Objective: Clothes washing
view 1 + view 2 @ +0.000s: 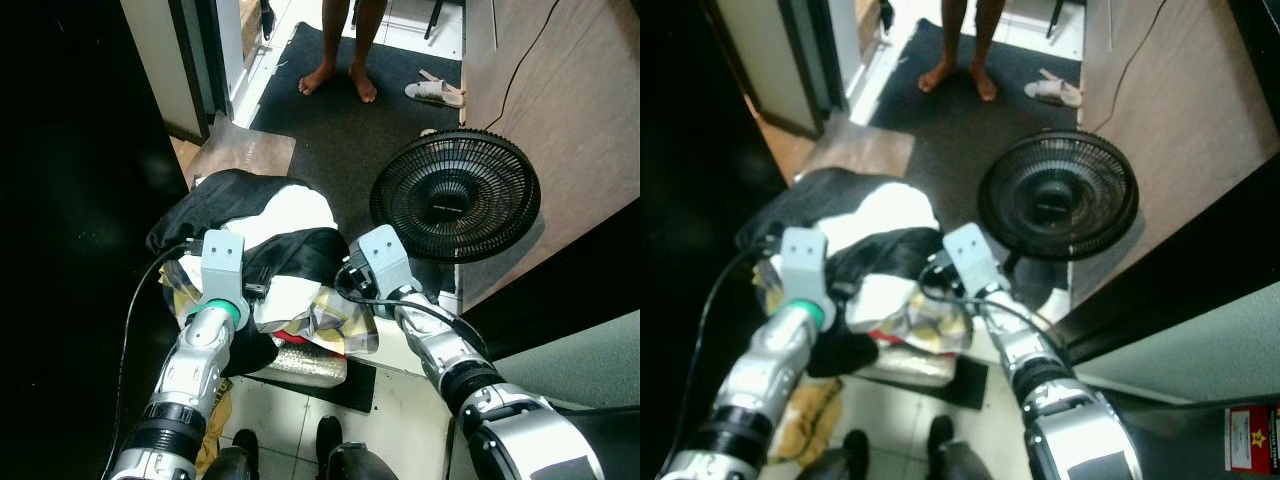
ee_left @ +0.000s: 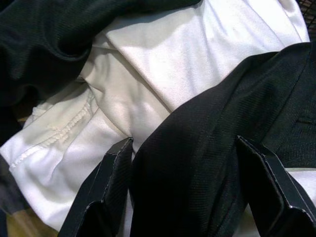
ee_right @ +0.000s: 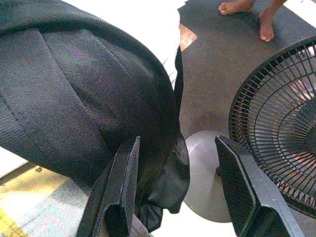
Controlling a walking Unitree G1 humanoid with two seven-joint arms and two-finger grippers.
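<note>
White floor tile [image 1: 300,405] nearest, dark carpet [image 1: 340,120] beyond. Clothes pile [image 1: 250,215] sits between both arms, its near edge over the tile. Left gripper [image 2: 185,163] spread wide, a black cloth [image 2: 197,148] fold between its fingers, not pinched. Right gripper [image 3: 180,185] spread wide at the pile's right edge, holding nothing. Fan [image 1: 455,195] just right, narrow gap. Person's bare feet [image 1: 338,80] far on the carpet.

Blk & wht clothes [image 1: 262,215], blk fan [image 1: 455,198]
</note>
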